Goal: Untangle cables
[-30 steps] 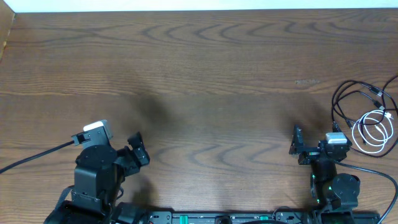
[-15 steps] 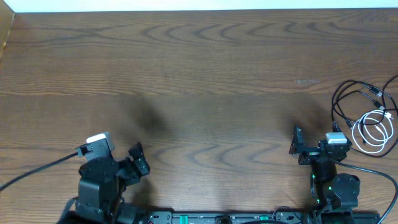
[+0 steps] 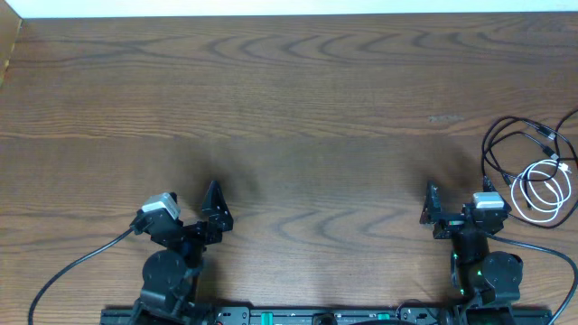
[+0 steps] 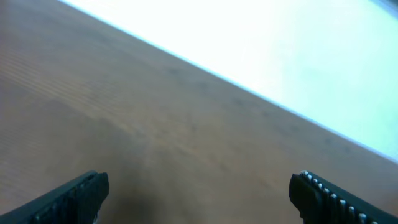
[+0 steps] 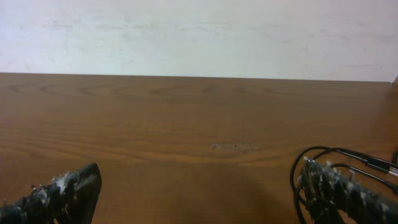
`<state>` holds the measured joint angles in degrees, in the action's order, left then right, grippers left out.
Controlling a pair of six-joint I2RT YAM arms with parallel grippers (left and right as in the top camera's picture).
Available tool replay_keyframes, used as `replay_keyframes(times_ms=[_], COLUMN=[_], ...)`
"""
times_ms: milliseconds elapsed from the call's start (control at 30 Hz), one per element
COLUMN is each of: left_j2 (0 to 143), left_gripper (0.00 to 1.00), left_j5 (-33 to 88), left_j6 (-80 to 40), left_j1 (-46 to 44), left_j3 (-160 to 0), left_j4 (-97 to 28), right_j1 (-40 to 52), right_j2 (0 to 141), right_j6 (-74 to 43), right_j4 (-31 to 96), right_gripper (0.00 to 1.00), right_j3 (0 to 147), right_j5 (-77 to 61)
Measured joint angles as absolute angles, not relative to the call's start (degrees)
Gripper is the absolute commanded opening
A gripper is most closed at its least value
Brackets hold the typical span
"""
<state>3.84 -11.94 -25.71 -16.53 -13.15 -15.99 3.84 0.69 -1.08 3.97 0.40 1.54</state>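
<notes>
The cables lie at the table's right edge in the overhead view: black cords (image 3: 486, 149) in loose loops with small plug ends, overlapping a coiled white cord (image 3: 517, 192) just below. The black loops also show at the lower right of the right wrist view (image 5: 336, 150). My right gripper (image 3: 430, 208) is open and empty, left of the cables and apart from them; its fingers show in its own view (image 5: 199, 199). My left gripper (image 3: 209, 217) is open and empty at the table's front left, far from the cables; its own view (image 4: 199, 199) is blurred and shows wood and the white wall.
The wooden table (image 3: 298, 108) runs to a white wall edge at the back. A wooden side board (image 3: 9, 50) stands at the far left corner. A thick black arm wire (image 3: 72, 266) trails off at the front left.
My left arm has come down a little and swung, its gripper now pointing up the table. The right arm and the cables have not moved.
</notes>
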Motion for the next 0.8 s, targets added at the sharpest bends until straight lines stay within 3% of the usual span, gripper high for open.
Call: replay_keyframes(times_ms=[233, 567, 800], left_j2=[0.6, 0.6, 0.6], left_gripper=[0.98, 0.98, 0.98], left_j5=[-9.9, 7.9, 15.1], left_j6=[-23.9, -3.9, 1.8], left_j1=[-16.5, -12.6, -9.7], left_j3=[-7.8, -7.7, -5.2], left_j4=[-8.8, -7.3, -6.8], right_j1=[3.9, 3.9, 3.9], right_j2=[0.7, 0.7, 0.7], right_j6=[-1.1, -1.1, -1.1], right_j4=[4.0, 4.0, 4.0], right_gripper=[0.99, 0.99, 0.99], right_j3=[0.4, 0.4, 0.4], right_j5=[1.5, 1.5, 1.5])
